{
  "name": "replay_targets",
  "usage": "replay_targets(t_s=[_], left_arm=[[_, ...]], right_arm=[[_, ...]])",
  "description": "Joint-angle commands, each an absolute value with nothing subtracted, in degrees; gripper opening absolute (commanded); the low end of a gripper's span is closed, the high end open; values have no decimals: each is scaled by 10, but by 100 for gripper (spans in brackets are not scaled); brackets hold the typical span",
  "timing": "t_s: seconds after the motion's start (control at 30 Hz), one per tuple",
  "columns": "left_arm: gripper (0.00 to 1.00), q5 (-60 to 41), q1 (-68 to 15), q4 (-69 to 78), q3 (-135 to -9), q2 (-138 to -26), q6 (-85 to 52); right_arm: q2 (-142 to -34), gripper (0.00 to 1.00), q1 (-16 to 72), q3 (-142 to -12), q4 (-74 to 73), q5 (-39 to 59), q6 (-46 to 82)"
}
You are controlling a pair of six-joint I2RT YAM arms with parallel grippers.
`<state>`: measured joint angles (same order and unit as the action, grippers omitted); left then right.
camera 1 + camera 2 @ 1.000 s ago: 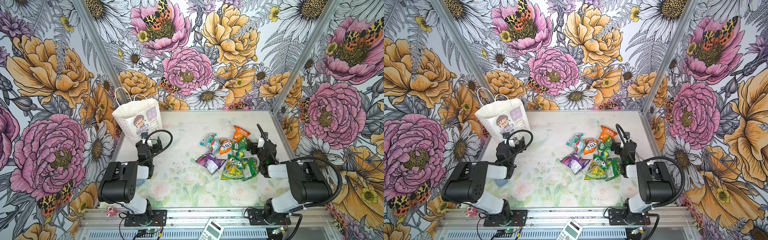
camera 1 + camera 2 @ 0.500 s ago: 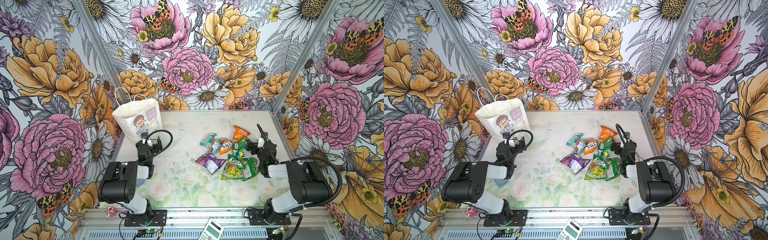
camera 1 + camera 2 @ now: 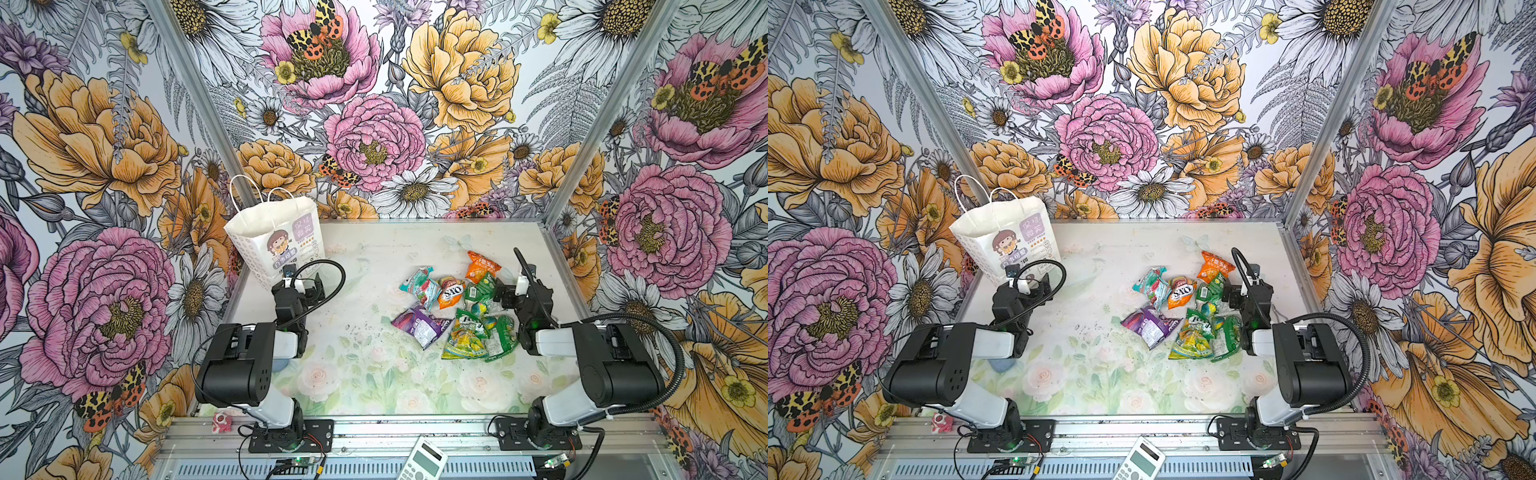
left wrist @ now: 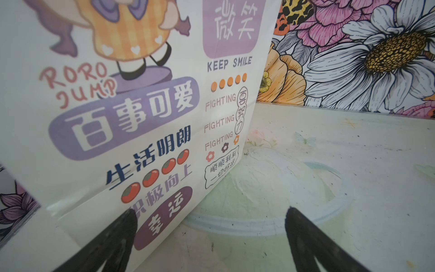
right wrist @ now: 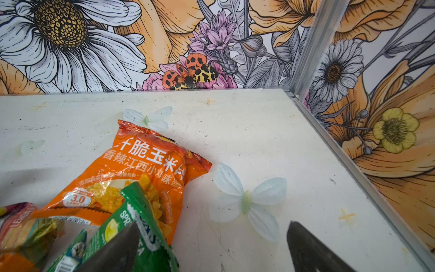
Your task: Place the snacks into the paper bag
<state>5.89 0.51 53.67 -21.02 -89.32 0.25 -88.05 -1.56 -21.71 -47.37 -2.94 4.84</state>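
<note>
1. My left tool is spread wide and holds nothing. It sits low at the foot of the paper bag, with one finger across the bag's printed face; I cannot tell whether it touches.
2. The bag stands upright at 10 o'clock on the surface, handles up, close to the floral wall.
3. My right tool is wide too and empty, at the 3 o'clock edge of the snacks.
4. The snacks lie heaped at 3 o'clock, well apart from the bag. The orange corn-chip packet is farthest back, and a green packet overlaps it and runs under one of my fingers. The teal packet and purple packet are on the heap's 9 o'clock side.
5. A calculator lies on the front rail at 6 o'clock.
</note>
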Motion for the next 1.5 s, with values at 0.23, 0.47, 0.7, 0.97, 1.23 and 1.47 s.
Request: replay_targets(t_s=[0.23,0.47,0.7,0.97,1.23,1.47], left_arm=[[99,18,-3,351,-273,-772,26],[99,19,-4,223,-340,-672,9],[99,0,-4,16,-495,-621,14],[99,-71,49,-137,-687,-632,21],[99,-125,176,-212,-791,-683,-40],[99,-110,266,-186,-719,-658,-137]], right_arm=[[-787,96,-12,-332,-229,-34,61],[-773,95,-6,-466,-13,38,112],[-790,99,30,-556,77,87,138],[-801,100,79,-604,116,97,159],[-811,100,145,-643,135,126,184],[-849,100,202,-670,141,125,189]])
